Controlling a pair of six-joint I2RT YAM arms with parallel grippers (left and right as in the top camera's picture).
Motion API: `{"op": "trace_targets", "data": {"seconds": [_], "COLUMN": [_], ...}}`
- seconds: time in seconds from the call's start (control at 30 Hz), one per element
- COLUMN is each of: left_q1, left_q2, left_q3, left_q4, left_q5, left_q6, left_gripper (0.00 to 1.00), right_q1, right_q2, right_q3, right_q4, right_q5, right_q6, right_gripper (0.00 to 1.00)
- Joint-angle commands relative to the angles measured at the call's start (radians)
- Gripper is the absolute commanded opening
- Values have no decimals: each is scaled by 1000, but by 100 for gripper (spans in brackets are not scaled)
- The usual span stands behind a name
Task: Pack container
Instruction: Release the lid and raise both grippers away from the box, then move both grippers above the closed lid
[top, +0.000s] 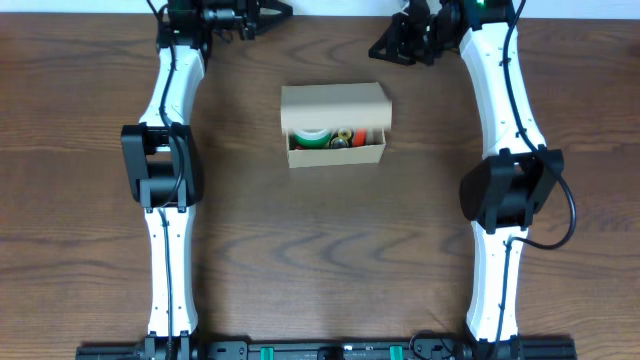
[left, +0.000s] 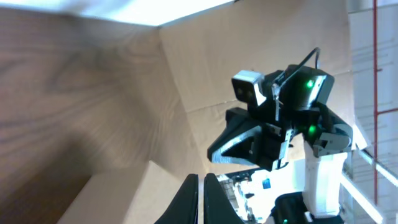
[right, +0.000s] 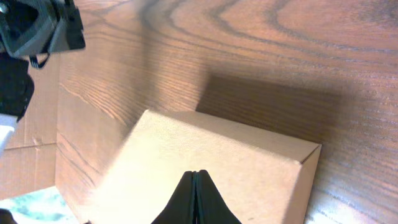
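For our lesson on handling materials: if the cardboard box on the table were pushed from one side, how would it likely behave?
The cardboard box would probably slide, not tip: it sits low and flat on the smooth wooden table. Its thin lid, not fully shut, likely flexes if pressed. The rolls inside may add weight and could shift.

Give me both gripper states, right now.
Left gripper: closed, nothing held.
Right gripper: closed, nothing held.
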Motion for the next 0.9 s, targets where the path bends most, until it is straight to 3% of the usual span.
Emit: {"op": "trace_targets", "data": {"seconds": [0.0,0.07,0.23,0.47,0.67,0.87], "left_q1": [33,42,65,89,71,55], "left_q2": [3,3,3,3,-7,-10], "left_q3": [27,27,36,129,299,438], "left_q4": [108,208,630,942,919,793], "left_q5": [31,35,35,35,35,35], "left_q6": [-162,-251,-602,-934,-940,-948], "left_gripper": [6,5,6,5,6,6], "right_q1": [21,31,65,119,140,140], "right_q2": [-39,-42,-64,-159,-230,-252], "right_q3": [10,10,10,10,10,10], "right_q4": [-23,-40,-66,-79,-113,-147], "right_q5": [44,66,114,277,321,327], "right_q6": [-25,-31,-47,-46,-46,-48], "right_gripper": [1,1,1,1,1,1]}}
